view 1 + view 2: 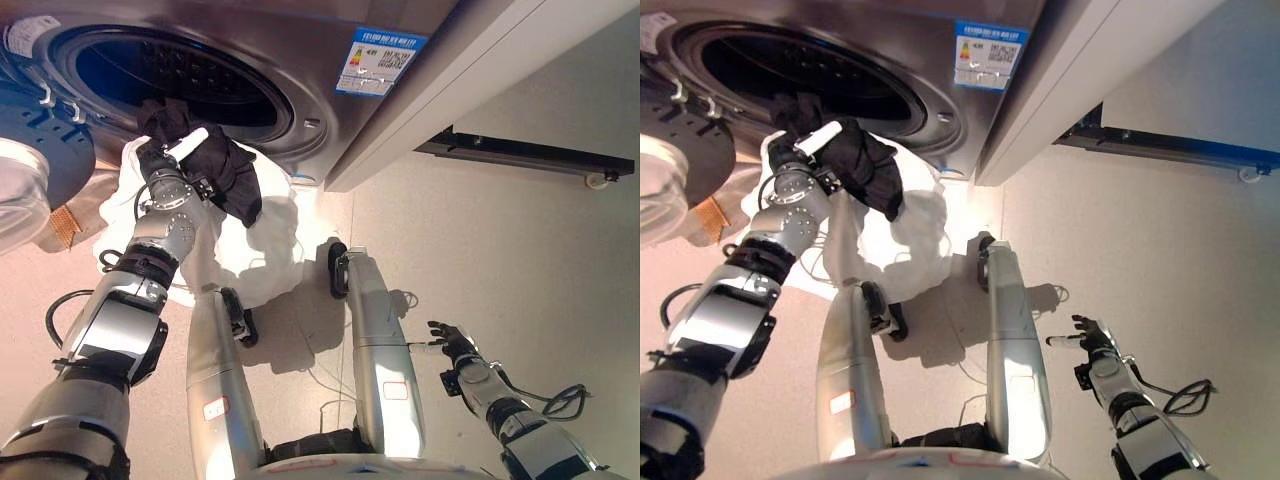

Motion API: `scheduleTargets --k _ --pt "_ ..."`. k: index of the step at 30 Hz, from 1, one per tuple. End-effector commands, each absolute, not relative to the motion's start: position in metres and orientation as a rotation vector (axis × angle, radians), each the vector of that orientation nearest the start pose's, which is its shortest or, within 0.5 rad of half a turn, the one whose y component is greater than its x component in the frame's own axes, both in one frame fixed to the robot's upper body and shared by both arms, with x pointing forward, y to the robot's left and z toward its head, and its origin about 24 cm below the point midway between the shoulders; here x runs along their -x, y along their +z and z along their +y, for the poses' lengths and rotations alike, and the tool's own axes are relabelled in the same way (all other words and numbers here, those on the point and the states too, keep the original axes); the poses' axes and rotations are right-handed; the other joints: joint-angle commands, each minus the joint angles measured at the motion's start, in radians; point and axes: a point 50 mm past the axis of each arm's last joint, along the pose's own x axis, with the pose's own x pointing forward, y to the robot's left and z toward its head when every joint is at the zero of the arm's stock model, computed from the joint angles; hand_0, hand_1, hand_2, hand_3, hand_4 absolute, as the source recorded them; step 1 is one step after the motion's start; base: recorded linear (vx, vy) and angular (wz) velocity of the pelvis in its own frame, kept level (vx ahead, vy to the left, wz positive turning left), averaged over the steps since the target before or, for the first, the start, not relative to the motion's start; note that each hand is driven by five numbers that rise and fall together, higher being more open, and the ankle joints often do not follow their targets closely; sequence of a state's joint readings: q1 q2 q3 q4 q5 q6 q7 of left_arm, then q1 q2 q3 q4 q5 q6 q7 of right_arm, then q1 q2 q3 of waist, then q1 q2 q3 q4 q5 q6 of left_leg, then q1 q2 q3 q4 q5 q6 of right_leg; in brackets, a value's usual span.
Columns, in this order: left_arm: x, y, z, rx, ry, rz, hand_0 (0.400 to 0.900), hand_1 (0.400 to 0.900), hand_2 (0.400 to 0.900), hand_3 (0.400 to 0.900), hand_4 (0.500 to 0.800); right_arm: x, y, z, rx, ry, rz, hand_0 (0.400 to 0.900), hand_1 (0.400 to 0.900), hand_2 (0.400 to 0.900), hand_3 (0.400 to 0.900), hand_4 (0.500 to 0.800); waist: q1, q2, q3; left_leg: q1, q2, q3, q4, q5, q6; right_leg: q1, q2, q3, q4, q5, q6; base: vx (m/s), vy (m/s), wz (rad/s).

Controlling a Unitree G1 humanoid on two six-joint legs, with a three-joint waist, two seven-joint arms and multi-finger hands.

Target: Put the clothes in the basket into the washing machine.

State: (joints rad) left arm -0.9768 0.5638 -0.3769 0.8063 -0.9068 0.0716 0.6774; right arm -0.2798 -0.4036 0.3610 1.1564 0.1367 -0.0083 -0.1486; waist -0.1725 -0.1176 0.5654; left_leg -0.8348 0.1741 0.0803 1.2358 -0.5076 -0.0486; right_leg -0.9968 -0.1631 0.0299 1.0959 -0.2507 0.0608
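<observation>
The left hand [172, 160] is clamped on a black garment [225, 170], fingers curled into the cloth, and holds it at the lower lip of the washer [320, 60] opening, just outside the drum [170, 75]; most of the cloth hangs down below the rim rather than inside, and that is the risk — if the hand lets go here, the garment will likely slide off the lip and drop back; the trailing part could also snag on the rim or be left draped across it, where the door [25, 160], swung open at the left, would later trap it; a deeper reach into the drum before release seems needed; the right hand [1092, 340] is idle, low at the right over the floor [520, 260], its fingers spread and holding nothing; as for containers, the drum looks dark and I cannot tell whether anything already lies in it; directly under the left hand sits a white heap [260, 240] — cloth, or a soft basket; I cannot tell which — bright in the light, with the black garment the only dark piece lifted clear of it
</observation>
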Motion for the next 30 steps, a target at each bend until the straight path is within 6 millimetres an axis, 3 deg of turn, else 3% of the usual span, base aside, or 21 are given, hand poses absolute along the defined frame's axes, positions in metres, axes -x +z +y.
scheduleTargets --k 1,14,21,22,30 --pt "-0.396 0.289 0.21 0.06 0.506 -0.371 0.4 0.4 0.4 0.4 0.5 -0.14 -0.109 -0.332 0.638 -0.27 1.094 0.9 0.9 0.9 0.9 0.8 -0.045 0.063 -0.14 0.012 0.039 -0.039 -0.147 0.086 0.049 0.12 -0.044 -0.003 -0.146 0.032 0.009 0.07 -0.01 -0.11" --pt "-0.385 0.338 0.234 0.033 0.603 -0.495 0.4 0.4 0.4 0.4 0.5 -0.118 -0.103 -0.358 0.645 -0.332 1.154 0.9 0.9 0.9 0.9 0.8 -0.099 0.076 -0.143 0.049 0.064 0.006 -0.199 0.111 0.021 0.134 -0.029 0.016 -0.213 0.056 0.01 0.04 0.022 -0.17" --pt "-0.378 0.357 0.241 0.071 0.625 -0.566 0.4 0.4 0.4 0.4 0.5 -0.088 -0.104 -0.37 0.613 -0.399 1.242 0.9 0.9 0.9 0.9 0.8 -0.116 0.064 -0.127 0.002 0.07 -0.005 -0.141 0.096 0.024 0.093 -0.01 0.024 -0.181 0.049 0.005 0.02 0.004 -0.1" --pt "-0.379 0.356 0.241 0.077 0.62 -0.554 0.9 0.9 0.9 0.9 0.8 -0.085 -0.104 -0.371 0.61 -0.399 1.251 0.9 0.9 0.9 0.9 0.8 -0.117 0.062 -0.123 -0.007 0.071 -0.008 -0.132 0.096 0.024 0.085 -0.005 0.026 -0.173 0.048 0.004 0.01 -0.007 -0.05" --pt "-0.379 0.359 0.234 0.077 0.602 -0.551 0.9 0.9 0.9 0.9 0.8 -0.091 -0.106 -0.364 0.609 -0.365 1.209 0.9 0.9 0.9 0.9 0.8 -0.112 0.058 -0.105 -0.079 0.062 -0.029 -0.086 0.081 0.031 0.035 0.012 0.034 -0.146 0.043 0.004 -0.02 -0.017 0.04"
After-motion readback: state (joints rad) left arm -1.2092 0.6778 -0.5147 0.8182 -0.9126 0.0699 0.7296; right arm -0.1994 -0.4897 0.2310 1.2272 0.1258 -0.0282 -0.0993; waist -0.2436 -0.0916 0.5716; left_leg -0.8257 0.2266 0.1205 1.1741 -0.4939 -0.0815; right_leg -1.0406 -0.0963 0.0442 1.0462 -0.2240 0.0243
